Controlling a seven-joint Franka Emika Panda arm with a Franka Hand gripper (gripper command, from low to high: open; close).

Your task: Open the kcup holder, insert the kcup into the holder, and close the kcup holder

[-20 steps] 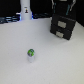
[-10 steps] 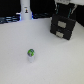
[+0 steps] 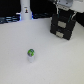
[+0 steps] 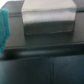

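Observation:
The kcup (image 3: 31, 54), a small whitish cup with a green top, stands upright on the white table, well toward the exterior view's left of the holder. The kcup holder (image 3: 63, 27), a black boxy unit with two stacked drawer fronts, stands at the back right with both drawers looking shut. My gripper (image 3: 65, 11) hangs just above and behind the holder's top, far from the kcup; its fingers are too blurred to read. The wrist view is blurred: a broad black surface (image 4: 45, 65), likely the holder, lies below a grey block (image 4: 46, 17). The kcup is out of that view.
A tall white bottle-like object (image 3: 24, 11) stands at the back left of the exterior view. The table's back edge meets a dark background behind it. A teal shape (image 4: 4, 27) shows at the edge of the wrist view.

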